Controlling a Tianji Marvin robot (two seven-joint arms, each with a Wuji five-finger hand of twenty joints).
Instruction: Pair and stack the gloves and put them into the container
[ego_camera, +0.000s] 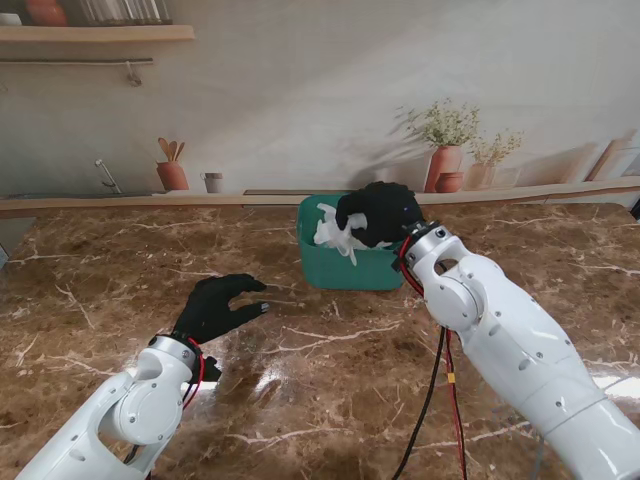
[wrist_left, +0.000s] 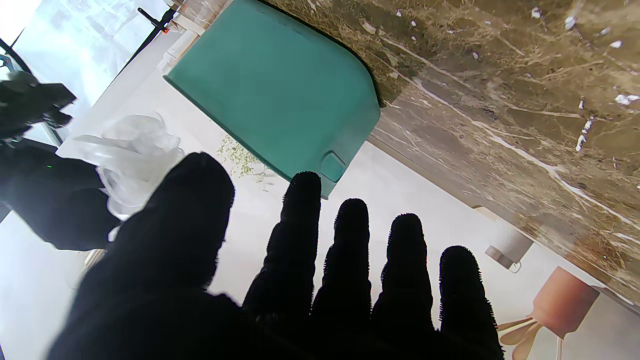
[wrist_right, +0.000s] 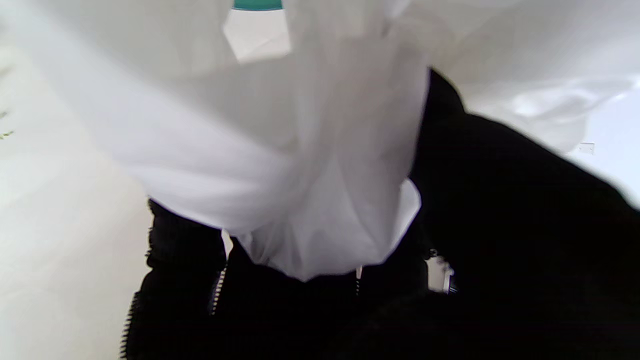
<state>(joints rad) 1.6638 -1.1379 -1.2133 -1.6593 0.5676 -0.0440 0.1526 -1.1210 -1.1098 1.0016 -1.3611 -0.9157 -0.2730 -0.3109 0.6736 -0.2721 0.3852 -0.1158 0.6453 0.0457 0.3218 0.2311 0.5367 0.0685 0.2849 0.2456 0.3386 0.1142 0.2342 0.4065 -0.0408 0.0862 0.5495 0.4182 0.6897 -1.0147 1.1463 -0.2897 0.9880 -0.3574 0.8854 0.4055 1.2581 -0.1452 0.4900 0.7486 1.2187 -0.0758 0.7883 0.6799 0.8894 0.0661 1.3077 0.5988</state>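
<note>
The right hand, fingers clamped on bunched white gloves, holds them over the green container at the table's far middle, while the left hand hovers near-left, fingers spread, holding nothing.

Left arm: rises from the near left corner of the stand's view, white, elbow bent, forearm reaching away from me.
Left hand: black, palm facing sideways, holding nothing; four fingers straight and a little apart, thumb spread to the side.
Right arm: enters from the near right corner, white, stretched farther from me than the left arm.
Right hand: black, fingers curled tight around bunched white gloves.
</note>
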